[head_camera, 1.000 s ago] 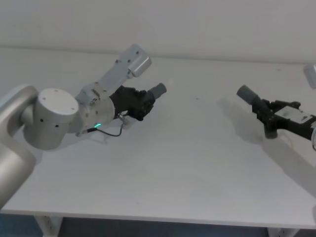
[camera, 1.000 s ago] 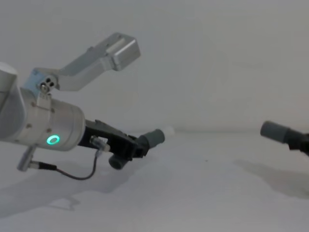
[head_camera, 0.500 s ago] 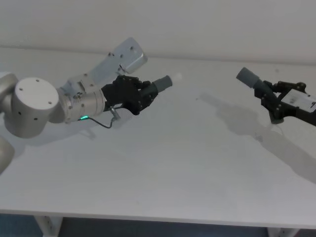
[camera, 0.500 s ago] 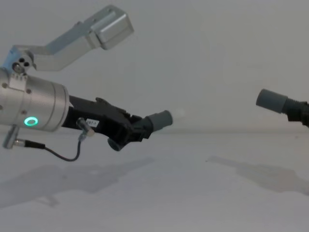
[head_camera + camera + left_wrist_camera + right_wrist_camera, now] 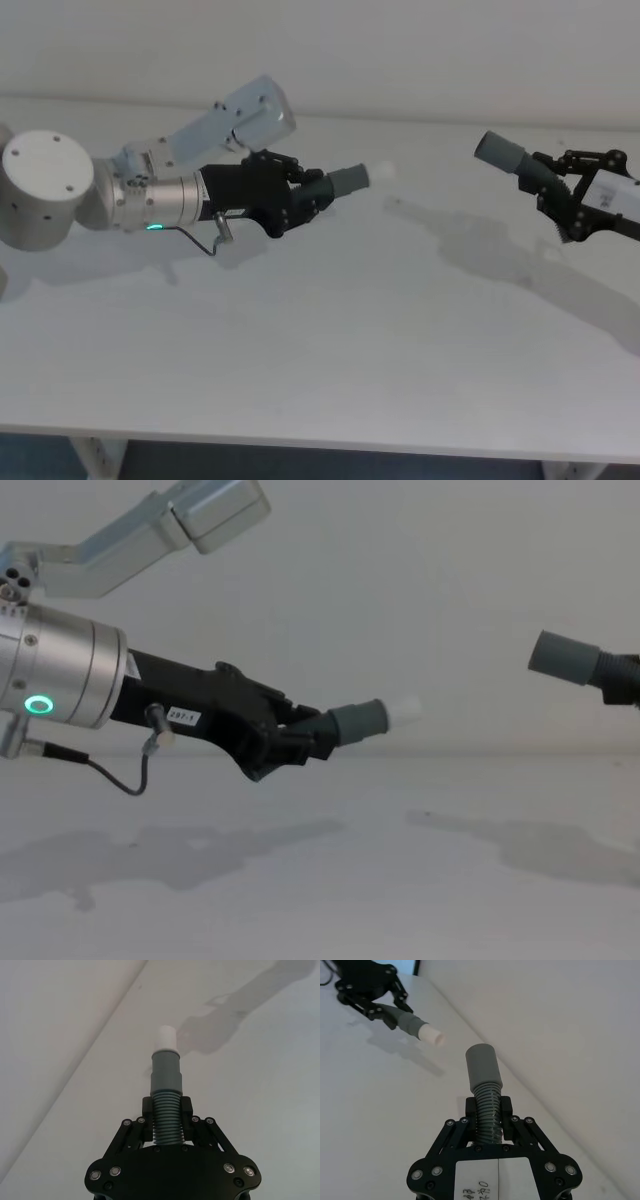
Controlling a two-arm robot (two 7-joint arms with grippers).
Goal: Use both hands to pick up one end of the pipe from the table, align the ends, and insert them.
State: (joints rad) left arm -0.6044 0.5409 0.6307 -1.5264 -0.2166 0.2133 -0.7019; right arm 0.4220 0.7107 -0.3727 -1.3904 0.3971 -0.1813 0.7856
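- Jaws pinch the ribbed hose on both sides: left gripper (image 5: 303, 192) holds the white-tipped pipe piece (image 5: 345, 181), right gripper (image 5: 548, 186) holds the collared pipe piece (image 5: 512, 160). Both are off the table (image 5: 350, 330), well apart.
- Risk we see: axes aren't lined up, so the white tip (image 5: 383, 172) may catch the collar (image 5: 562, 656) rim and the hose may flex.
- Versus earlier: both raised, left reached further in.

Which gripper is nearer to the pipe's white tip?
Left. The left gripper holds the piece with the white tip, just behind it; the right gripper, holding the other piece, is across the gap.
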